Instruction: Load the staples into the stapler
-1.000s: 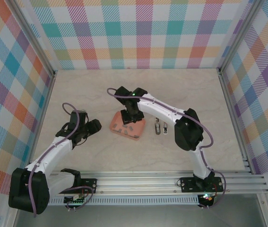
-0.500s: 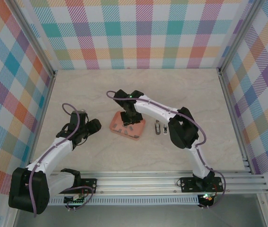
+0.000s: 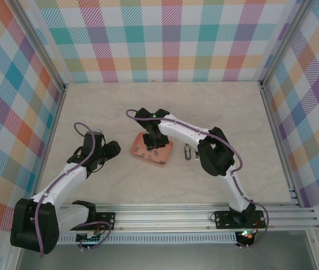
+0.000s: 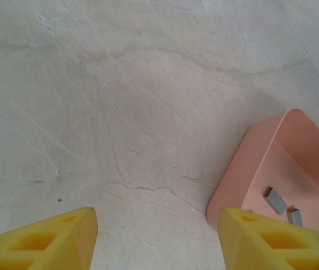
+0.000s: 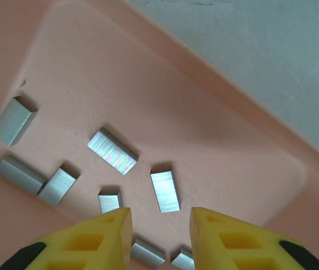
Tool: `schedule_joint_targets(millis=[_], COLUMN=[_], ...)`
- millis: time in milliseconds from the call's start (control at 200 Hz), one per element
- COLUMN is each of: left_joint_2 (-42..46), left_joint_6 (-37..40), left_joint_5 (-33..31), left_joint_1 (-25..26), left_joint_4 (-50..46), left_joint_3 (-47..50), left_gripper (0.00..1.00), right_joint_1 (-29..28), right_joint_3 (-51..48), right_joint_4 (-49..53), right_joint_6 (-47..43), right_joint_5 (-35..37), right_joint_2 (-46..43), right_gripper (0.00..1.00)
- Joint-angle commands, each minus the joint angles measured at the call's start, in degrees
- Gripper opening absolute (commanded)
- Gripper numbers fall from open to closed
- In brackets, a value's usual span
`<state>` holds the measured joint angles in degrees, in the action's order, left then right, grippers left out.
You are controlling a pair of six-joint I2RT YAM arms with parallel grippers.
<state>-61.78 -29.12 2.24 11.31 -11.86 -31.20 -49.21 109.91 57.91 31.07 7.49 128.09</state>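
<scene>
I am hovering my right end effector (image 5: 160, 218) over the pink tray (image 5: 215, 129), jaws narrowly parted, gripping nothing. Short grey staples (image 5: 165, 191) are lying scattered on the tray floor. My left end effector (image 4: 158, 222) is hanging released above the counter (image 4: 120, 84).

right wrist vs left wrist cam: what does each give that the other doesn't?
Right wrist: the tray floor close up, several staples lying loose, the right claw narrowly parted above them. Left wrist: a wide stretch of bare table, the tray's outer wall, the left claw spread wide with nothing between. Both: the pink tray, some staples, a bit of table.
</scene>
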Motion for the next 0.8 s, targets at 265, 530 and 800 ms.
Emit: schedule_joint_targets(millis=[265, 530, 800], left_joint_2=[-0.59, -1.24, -1.48], left_joint_6=[0.31, 0.40, 0.41], left_joint_5=[-0.71, -0.58, -0.46], left_joint_1=[-0.76, -0.76, -0.76], left_joint_4=[0.56, 0.86, 0.96], left_joint_3=[0.35, 0.06, -0.01], left_gripper=[0.59, 0.59, 0.58], right_joint_1=[-0.45, -0.45, -0.45], right_joint_3=[-0.40, -0.13, 0.02], right_joint_4=[-0.48, -0.08, -0.78], right_joint_6=[-0.08, -0.18, -0.07], right_joint_5=[-1.42, -1.24, -1.99], right_joint_2=[2.79, 4.08, 4.96], right_gripper=[0.27, 0.27, 0.27])
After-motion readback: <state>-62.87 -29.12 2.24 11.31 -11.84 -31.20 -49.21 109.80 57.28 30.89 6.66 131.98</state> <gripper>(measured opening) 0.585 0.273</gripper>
